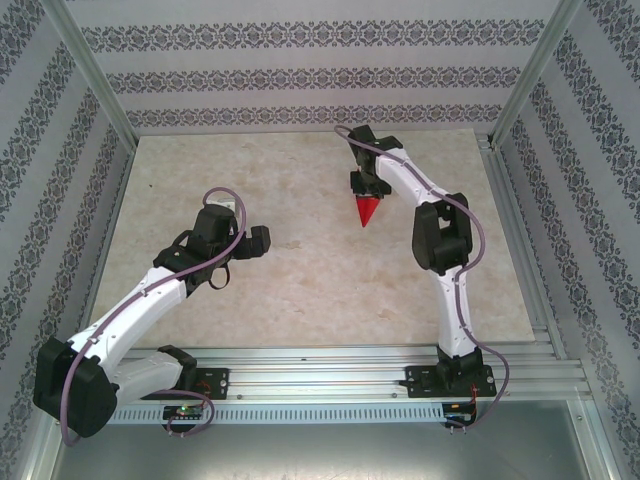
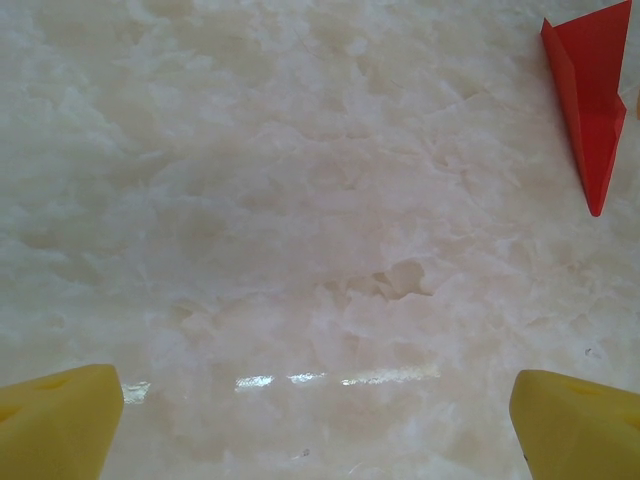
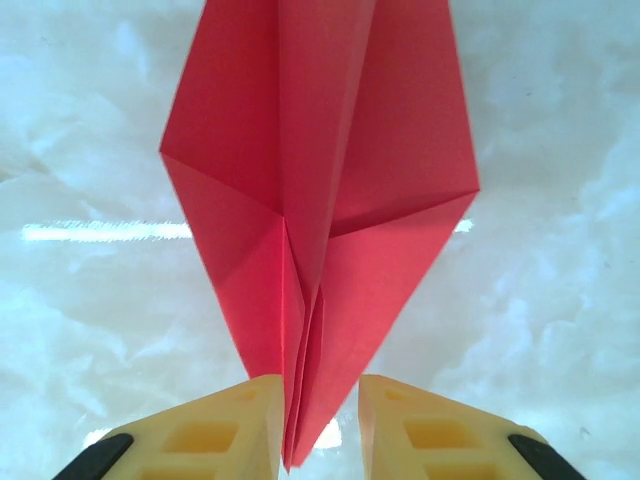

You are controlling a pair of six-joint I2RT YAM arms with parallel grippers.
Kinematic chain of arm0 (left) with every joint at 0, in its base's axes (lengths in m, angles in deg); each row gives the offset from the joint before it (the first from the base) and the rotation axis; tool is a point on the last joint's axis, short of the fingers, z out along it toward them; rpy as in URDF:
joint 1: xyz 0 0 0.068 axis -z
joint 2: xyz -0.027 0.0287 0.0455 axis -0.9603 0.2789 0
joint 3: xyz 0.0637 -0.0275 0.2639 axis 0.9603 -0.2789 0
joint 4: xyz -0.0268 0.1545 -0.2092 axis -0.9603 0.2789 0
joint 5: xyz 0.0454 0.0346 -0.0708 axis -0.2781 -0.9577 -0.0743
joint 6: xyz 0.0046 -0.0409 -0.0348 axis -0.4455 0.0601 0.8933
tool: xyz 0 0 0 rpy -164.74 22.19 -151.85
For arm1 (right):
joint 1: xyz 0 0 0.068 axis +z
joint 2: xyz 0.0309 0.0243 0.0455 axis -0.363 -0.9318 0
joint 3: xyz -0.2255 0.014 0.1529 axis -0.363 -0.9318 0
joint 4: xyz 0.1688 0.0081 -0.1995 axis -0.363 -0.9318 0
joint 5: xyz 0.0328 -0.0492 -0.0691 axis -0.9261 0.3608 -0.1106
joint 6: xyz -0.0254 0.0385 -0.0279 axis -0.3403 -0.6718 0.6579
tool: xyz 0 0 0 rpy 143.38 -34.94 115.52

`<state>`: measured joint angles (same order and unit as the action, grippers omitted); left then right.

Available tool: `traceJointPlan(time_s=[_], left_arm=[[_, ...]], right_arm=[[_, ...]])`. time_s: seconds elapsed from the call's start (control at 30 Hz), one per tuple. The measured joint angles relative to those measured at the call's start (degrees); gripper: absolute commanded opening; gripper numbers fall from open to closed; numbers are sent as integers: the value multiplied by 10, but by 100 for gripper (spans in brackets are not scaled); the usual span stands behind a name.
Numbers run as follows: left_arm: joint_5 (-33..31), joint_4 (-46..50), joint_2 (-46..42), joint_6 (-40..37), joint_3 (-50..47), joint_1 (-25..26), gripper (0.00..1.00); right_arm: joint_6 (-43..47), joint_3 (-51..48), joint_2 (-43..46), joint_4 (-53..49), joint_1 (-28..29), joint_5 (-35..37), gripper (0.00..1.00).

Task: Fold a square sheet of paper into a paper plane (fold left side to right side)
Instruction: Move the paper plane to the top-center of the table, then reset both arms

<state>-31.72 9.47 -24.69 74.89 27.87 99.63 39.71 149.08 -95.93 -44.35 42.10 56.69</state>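
The red paper plane (image 1: 367, 209) is a narrow pointed dart lying right of the table's middle, its nose toward the near edge. In the right wrist view the paper plane (image 3: 320, 180) spreads its wings flat, and its central ridge runs down between my right gripper's (image 3: 320, 385) yellow fingers. The ridge lies below the fingers, touching neither; a clear gap separates the two fingers, so the jaws stand slightly apart. My left gripper (image 1: 252, 243) hovers wide open over bare table left of centre, with the paper plane (image 2: 590, 100) at its view's upper right.
The marble-patterned table top (image 1: 300, 290) lies inside patterned walls with metal posts (image 1: 95, 75) at the back corners. An aluminium rail (image 1: 330, 375) carrying both arm bases runs along the near edge.
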Motion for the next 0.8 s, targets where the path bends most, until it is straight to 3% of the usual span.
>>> traceJointPlan(time_s=[0.17, 0.47, 0.57, 0.73, 0.8], left_arm=[[-25, 0, 0, 0, 4, -4, 100], [-142, -11, -36, 0, 3, -37, 100], [-198, -35, -54, -3, -6, -45, 100], [-293, -113, -56, -28, -45, -54, 100], [-321, -151, -46, -43, -66, -57, 100]], right_arm=[[0, -89, 112, 24, 10, 9, 33], [10, -402, 475, 153, -16, 34, 45], [18, -519, 570, 216, -49, 40, 60], [35, -701, 683, 333, -114, 53, 98], [46, -759, 711, 387, -145, 54, 98]])
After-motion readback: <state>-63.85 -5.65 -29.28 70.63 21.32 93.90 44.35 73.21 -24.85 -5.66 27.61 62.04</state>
